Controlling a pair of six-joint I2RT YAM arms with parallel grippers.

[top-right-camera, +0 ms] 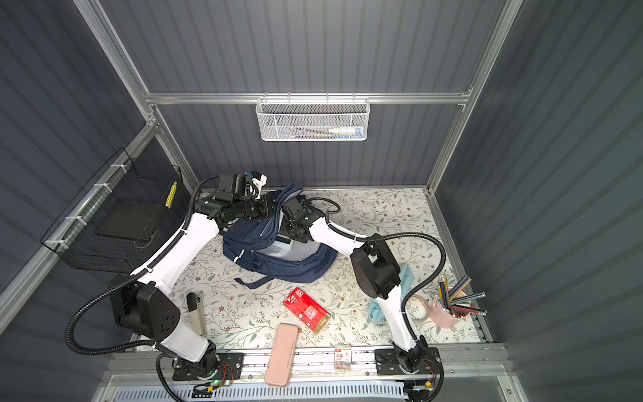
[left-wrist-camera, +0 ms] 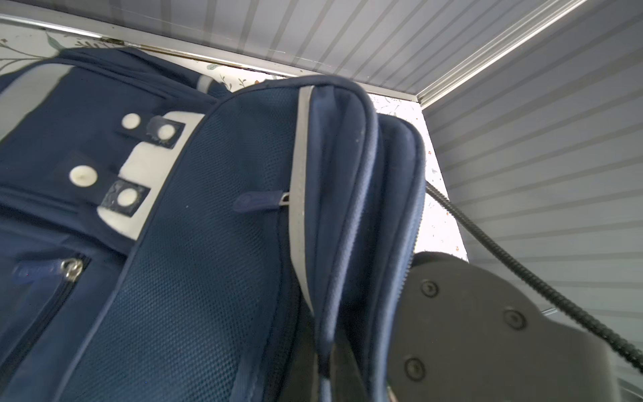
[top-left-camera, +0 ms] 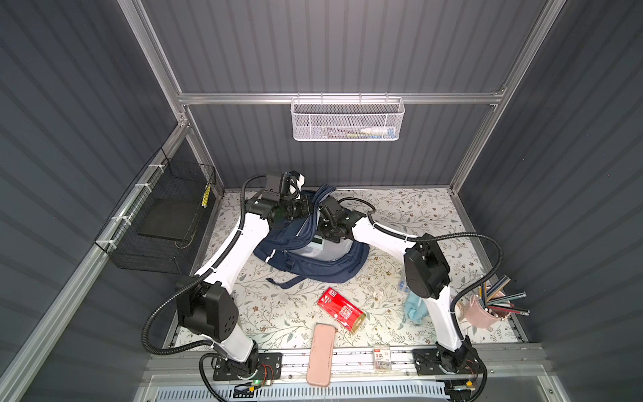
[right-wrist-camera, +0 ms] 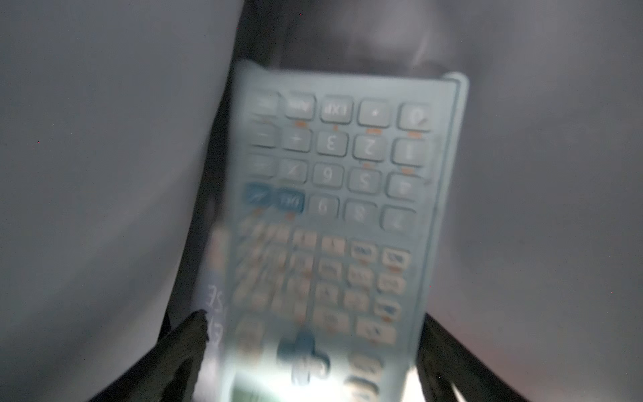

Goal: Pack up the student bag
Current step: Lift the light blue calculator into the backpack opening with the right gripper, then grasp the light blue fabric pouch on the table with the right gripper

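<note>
One calculator (right-wrist-camera: 348,181) sat inside the open bag (top-left-camera: 313,268), which lay at upper centre of the desk (top-left-camera: 417,215) in both top views. The left jaws were pinched shut on its raised flap, and the right jaws stood wide beside the calculator, not gripping it. Unpacked at lower centre and right lay a red pack (top-left-camera: 341,309), a pink case (top-left-camera: 320,353), a cloth (top-left-camera: 415,308) and a cup of pencils (top-left-camera: 487,309), so most packing looked undone.
</note>
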